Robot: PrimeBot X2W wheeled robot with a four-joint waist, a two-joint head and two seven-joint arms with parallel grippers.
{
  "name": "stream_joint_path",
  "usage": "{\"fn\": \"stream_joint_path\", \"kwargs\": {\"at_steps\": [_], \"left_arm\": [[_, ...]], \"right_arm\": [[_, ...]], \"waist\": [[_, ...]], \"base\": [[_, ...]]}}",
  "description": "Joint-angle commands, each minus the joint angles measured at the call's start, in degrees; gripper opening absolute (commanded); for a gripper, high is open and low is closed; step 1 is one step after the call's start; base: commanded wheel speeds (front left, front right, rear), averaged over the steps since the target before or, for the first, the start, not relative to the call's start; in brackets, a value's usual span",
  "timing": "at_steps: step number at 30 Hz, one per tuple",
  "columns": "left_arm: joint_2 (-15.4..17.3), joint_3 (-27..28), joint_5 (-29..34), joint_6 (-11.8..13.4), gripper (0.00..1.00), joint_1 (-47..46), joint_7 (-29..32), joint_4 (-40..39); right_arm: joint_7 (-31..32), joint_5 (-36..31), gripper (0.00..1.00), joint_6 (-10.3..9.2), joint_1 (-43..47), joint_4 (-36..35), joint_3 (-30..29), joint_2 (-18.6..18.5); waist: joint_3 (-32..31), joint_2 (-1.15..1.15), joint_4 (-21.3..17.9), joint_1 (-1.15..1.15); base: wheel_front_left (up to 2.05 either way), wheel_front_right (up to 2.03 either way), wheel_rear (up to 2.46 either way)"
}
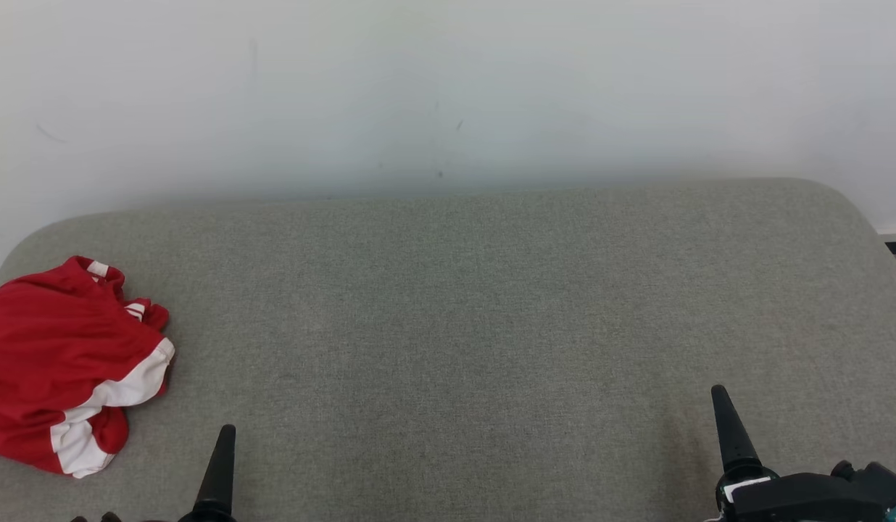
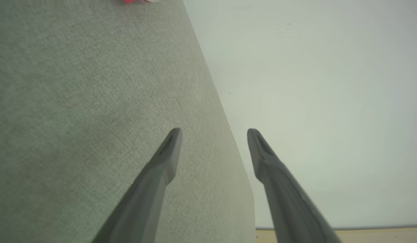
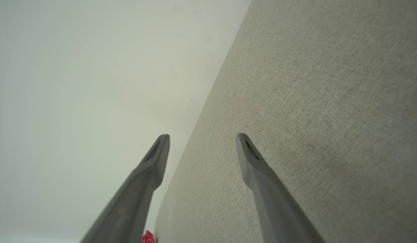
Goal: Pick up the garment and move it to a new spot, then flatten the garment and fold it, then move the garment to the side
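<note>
Garment (image 1: 64,362) sits bunched at far left edge of grey cushion (image 1: 491,304) — untouched by left gripper (image 2: 214,131) & right gripper (image 3: 201,136), both spread wide & empty — prob. parked clear, ready to reach.

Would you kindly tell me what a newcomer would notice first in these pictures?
The crumpled red garment with white bands stands out, lying at the left edge of the grey fabric surface. The left gripper and right gripper hang open and empty near its front edge, apart from the garment.
</note>
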Motion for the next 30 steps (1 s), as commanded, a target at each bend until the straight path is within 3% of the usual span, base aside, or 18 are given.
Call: {"fn": "stream_joint_path", "kwargs": {"at_steps": [1, 10, 30], "left_arm": [[0.31, -0.29, 3.27, 0.43, 1.0, -0.24, -0.7, -1.04], [0.31, -1.22, 13.3, 1.56, 1.0, 0.69, -2.63, -1.5], [0.38, -1.51, 30.22, 2.68, 1.0, 1.69, -6.15, -2.64]], "right_arm": [[-0.7, -3.0, 1.0, -0.03, -0.68, -1.07, 0.43, -0.22], [-2.62, -13.78, 1.0, -0.04, 0.08, -0.85, 2.22, -0.25], [-5.62, -30.12, 1.0, -0.05, 0.2, -0.25, 4.28, -0.32]], "waist": [[-0.13, 0.0, 0.02, -0.01], [-0.69, 0.0, 0.04, -0.01], [-1.33, 0.0, 0.05, -0.01]], "base": [[0.0, 0.0, 0.0], [0.0, 0.0, 0.0], [0.0, 0.0, 0.0]]}}
